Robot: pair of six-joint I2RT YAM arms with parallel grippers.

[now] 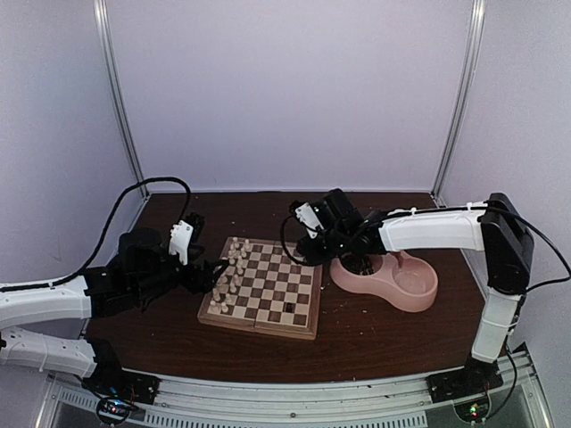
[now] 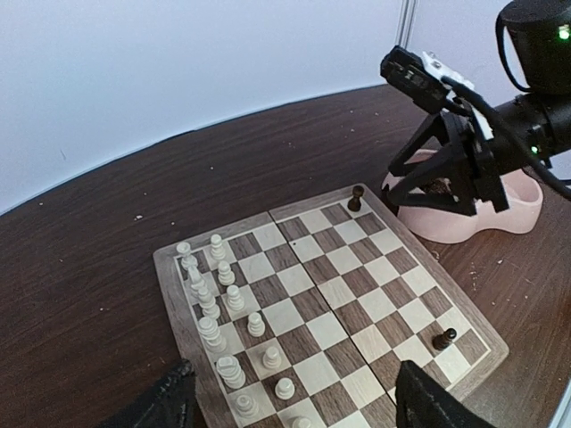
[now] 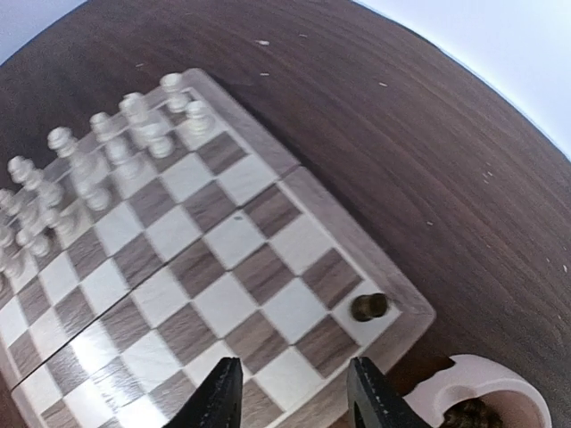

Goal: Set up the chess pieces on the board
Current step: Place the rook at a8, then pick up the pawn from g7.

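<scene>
left arm (image 1: 53, 303) lies low at the near left and reaches right; left gripper (image 1: 217, 275) is spread wide and empty (its fingers (image 2: 169, 401) frame the lower corners of the wrist view). right arm (image 1: 428, 230) rises at the near right, bends at the elbow and stretches left; right gripper (image 1: 308, 251) points down, jaws parted, holding nothing.

The left arm (image 1: 45, 303) and right arm (image 1: 428, 230) have white tubular links with black joint housings. Thin black cables (image 1: 134, 189) loop off both, and their gripper fingers (image 2: 169, 399) are black.
</scene>
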